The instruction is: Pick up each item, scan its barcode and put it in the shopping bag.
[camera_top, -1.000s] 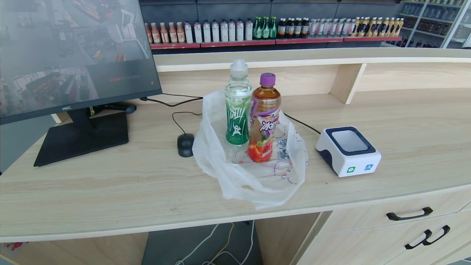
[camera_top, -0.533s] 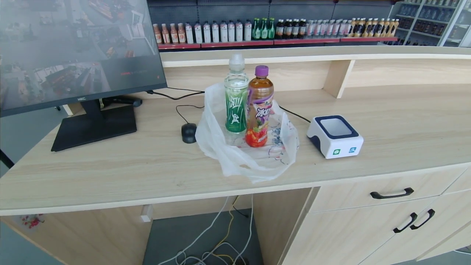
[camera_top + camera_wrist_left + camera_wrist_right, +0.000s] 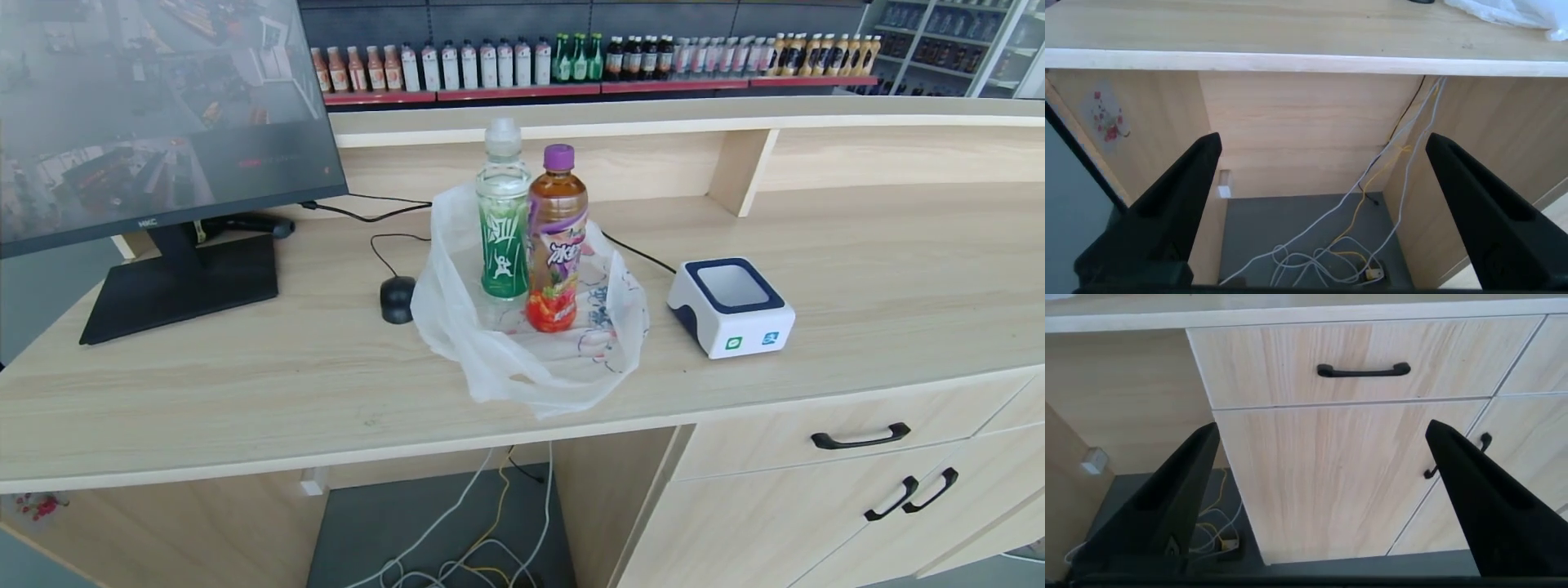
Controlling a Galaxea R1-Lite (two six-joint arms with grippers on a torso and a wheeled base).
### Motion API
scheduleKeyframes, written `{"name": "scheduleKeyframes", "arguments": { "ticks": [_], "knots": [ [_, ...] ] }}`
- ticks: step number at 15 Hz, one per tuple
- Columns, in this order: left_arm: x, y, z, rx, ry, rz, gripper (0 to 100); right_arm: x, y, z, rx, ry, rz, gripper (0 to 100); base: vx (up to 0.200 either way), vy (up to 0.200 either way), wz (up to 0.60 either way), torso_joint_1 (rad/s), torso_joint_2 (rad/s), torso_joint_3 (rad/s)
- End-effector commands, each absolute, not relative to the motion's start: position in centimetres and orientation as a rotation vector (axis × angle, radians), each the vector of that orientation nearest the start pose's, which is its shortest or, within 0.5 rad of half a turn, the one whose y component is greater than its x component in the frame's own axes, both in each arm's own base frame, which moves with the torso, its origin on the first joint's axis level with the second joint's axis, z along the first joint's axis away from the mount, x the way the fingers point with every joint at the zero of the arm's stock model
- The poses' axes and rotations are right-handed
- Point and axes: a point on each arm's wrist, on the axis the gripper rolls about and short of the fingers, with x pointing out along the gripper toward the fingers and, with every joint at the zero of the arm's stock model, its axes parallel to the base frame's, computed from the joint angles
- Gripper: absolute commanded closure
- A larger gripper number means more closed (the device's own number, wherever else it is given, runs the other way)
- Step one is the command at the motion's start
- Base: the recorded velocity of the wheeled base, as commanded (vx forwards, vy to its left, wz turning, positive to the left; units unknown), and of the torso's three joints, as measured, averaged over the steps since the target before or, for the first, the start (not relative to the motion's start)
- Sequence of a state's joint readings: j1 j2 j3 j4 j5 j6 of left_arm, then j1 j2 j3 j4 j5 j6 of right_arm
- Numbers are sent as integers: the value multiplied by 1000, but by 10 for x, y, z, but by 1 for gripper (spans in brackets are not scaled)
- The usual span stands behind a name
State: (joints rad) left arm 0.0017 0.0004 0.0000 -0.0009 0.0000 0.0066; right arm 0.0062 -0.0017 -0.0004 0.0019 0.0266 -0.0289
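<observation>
A pale wood shop counter (image 3: 245, 384) seen from above. Near its middle lies a thin white plastic shopping bag (image 3: 522, 367), spread open and slumped flat. Two drinks stand upright on it, touching side by side: a clear bottle with a green label and a pale cap (image 3: 503, 220), and an amber tea bottle with a purple cap (image 3: 555, 237) on the robot's right of it. Just beside the bag, further right, sits a white box scanner with a navy-rimmed window (image 3: 729, 308). On the bag's other side is a small black mouse (image 3: 397, 299), and beyond it a large black monitor (image 3: 155, 106).

Both arms hang low, in front of the counter. The left gripper (image 3: 1323, 212) is spread wide and holds nothing – it faces the open recess under the counter, where loose cables (image 3: 1323, 261) trail. The right gripper (image 3: 1323, 498) is likewise wide apart and empty, facing a drawer front with a black handle (image 3: 1364, 371).
</observation>
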Motion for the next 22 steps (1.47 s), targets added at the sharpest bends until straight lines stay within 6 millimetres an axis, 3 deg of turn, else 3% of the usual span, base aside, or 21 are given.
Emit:
{"name": "scheduleKeyframes", "arguments": {
  "ticks": [1,5,8,22],
  "knots": [
    [-23,0,76,6,-2,2,0,-23,0,75,-29,1,34,0,0,-200,0,17,7,-2],
    [-23,0,76,0,-2,2,0,-23,0,75,-31,1,34,0,0,-200,0,2,2,5],
    [-23,0,76,0,-2,2,0,-23,0,75,-32,1,32,0,0,-200,600,2,1,6],
    [-23,0,76,0,-2,3,0,-23,0,75,-29,1,32,0,0,-200,0,2,1,3]
  ]
}}
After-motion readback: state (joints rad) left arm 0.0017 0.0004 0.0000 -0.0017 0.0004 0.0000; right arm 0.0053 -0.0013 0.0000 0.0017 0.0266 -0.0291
